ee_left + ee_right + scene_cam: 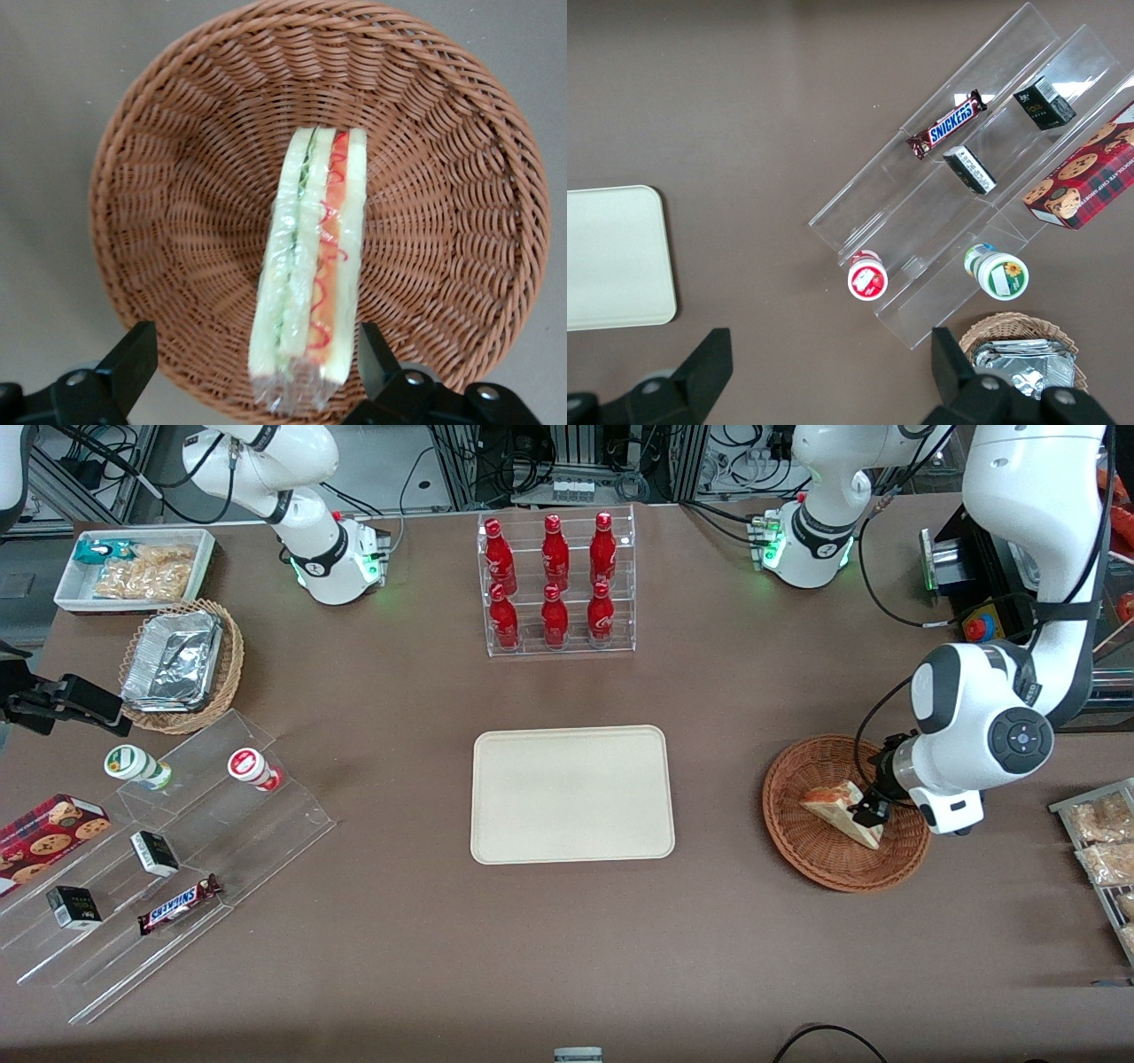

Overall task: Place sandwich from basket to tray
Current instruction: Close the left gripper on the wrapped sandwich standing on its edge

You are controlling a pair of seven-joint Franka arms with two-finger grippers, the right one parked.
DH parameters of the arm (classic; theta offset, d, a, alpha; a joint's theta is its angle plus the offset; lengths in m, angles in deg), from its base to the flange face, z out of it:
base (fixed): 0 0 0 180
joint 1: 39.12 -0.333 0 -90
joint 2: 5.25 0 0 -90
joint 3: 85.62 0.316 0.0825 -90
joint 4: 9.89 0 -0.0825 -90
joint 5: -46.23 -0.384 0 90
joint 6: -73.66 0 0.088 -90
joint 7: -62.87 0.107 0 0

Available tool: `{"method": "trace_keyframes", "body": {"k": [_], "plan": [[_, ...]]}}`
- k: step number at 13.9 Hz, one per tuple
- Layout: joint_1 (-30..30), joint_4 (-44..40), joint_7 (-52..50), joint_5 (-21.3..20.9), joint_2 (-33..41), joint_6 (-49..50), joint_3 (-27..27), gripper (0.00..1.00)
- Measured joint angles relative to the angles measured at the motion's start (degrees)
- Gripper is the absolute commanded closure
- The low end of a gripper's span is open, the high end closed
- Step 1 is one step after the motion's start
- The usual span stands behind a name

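The sandwich (834,801), a clear-wrapped wedge of pale bread with green and red-orange layers, lies in the round reddish-brown wicker basket (802,849) toward the working arm's end of the table. My gripper (864,812) hangs low over the basket at the sandwich's wide end. In the left wrist view the sandwich (310,266) lies on edge in the basket (177,186), and my gripper (252,354) is open above its wrapped end. Both fingers are still above the bread. The cream tray (571,793) lies bare at mid-table.
A clear rack of red bottles (556,584) stands farther from the front camera than the tray. Toward the parked arm's end are a stepped acrylic shelf (168,850) with snacks, a lighter wicker basket (229,675) with foil containers and a white bin (133,567). Bagged snacks (1103,841) lie beside the basket.
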Motion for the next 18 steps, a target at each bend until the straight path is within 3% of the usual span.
{"method": "trace_keyframes", "body": {"k": [10, 11, 12, 13, 18], "plan": [[0.14, -0.16, -0.52, 0.07, -4.00, -5.99, -0.21, 0.00], [0.16, -0.16, -0.52, 0.07, -4.71, -6.55, -0.23, 0.12], [0.17, -0.17, -0.53, 0.08, -5.28, -6.79, -0.25, 0.53], [0.17, -0.18, -0.60, 0.09, -5.60, -6.98, -0.29, 0.86], [0.27, -0.88, -0.32, 0.02, -5.49, -7.12, -1.37, 0.89]]}}
